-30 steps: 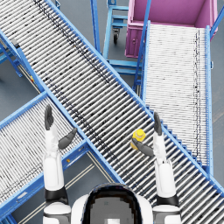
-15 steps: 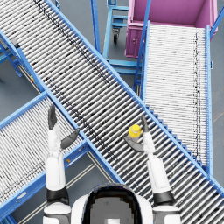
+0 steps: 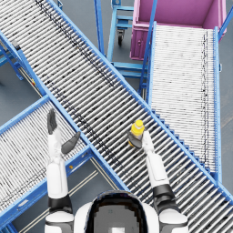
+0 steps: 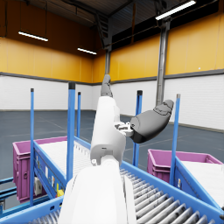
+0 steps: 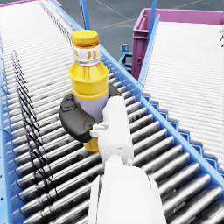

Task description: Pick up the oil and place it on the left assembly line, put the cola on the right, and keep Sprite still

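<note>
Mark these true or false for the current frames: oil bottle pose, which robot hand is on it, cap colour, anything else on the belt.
1. The oil bottle stands upright on the middle conveyor. True.
2. The left robot hand grips the bottle. False: it holds nothing and its fingers are spread, near the left conveyor. The right robot hand is the one wrapped around the bottle.
3. The bottle's cap is yellow. True.
4. A cola can stands on the rollers right beside the bottle. False: no other item shows on the rollers around it in any view.
</note>
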`<state>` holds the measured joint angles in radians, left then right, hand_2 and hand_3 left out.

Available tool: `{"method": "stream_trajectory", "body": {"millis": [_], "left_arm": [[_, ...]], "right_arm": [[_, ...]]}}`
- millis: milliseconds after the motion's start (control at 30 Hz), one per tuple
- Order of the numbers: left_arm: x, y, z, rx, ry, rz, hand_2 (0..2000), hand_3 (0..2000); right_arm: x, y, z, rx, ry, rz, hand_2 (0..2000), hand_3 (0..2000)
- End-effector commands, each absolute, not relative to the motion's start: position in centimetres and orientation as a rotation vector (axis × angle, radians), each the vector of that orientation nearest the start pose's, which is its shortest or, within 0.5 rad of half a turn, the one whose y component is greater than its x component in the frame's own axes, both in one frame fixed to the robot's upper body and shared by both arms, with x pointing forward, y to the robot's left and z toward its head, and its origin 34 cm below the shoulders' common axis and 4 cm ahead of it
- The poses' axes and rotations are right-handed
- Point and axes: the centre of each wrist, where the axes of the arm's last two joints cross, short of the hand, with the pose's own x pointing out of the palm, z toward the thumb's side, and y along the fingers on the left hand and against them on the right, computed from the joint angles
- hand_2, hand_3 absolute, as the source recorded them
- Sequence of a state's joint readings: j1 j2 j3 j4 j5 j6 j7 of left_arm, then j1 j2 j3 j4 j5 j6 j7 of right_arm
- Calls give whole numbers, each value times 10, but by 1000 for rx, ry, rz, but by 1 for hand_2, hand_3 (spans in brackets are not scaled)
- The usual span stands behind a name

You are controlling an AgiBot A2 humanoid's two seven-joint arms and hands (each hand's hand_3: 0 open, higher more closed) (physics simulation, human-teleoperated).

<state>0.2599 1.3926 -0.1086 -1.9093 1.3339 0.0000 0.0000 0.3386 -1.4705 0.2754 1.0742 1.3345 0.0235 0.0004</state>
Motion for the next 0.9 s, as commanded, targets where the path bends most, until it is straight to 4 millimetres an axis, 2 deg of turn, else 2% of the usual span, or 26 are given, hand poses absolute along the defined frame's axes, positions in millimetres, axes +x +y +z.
{"method": "stream_trajectory", "body": {"millis": [33, 100, 167, 233, 333, 533, 667, 700, 733, 767, 800, 900], "left_arm": [[237, 238, 260, 450, -520, -1474, 0, 0], [233, 238, 256, 438, -513, -1472, 0, 0], [232, 235, 254, 431, -511, -1484, 0, 0], [233, 227, 255, 432, -517, -1517, 0, 0], [236, 212, 250, 410, -508, -1576, 0, 0], [236, 165, 231, 340, -470, -1774, 0, 0], [234, 147, 218, 295, -433, -1852, 0, 0], [234, 144, 219, 335, -410, -1850, 0, 0], [234, 142, 217, 371, -378, -1846, 0, 0], [232, 136, 216, 409, -349, -1860, 0, 0], [233, 130, 220, 457, -345, -1861, 0, 0], [232, 125, 221, 521, -309, -1854, 0, 0]], "right_arm": [[295, -157, 84, 127, 44, 1787, 2000, 1960], [286, -158, 113, 50, -62, 1772, 2000, 2000], [281, -157, 168, -92, -250, 1772, 2000, 2000], [270, -154, 209, -222, -407, 1805, 2000, 2000], [264, -150, 248, -329, -552, 1818, 2000, 2000], [260, -139, 277, -404, -666, 1851, 2000, 2000], [257, -123, 287, -424, -712, 1900, 2000, 2000], [259, -118, 286, -492, -638, 1971, 2000, 2000], [258, -110, 290, -442, -711, 1952, 2000, 2000], [258, -103, 292, -459, -705, 1987, 2000, 2000], [247, -83, 284, -439, -696, 2074, 2000, 2000], [242, -70, 274, -421, -660, 2143, 2000, 2000]]}}
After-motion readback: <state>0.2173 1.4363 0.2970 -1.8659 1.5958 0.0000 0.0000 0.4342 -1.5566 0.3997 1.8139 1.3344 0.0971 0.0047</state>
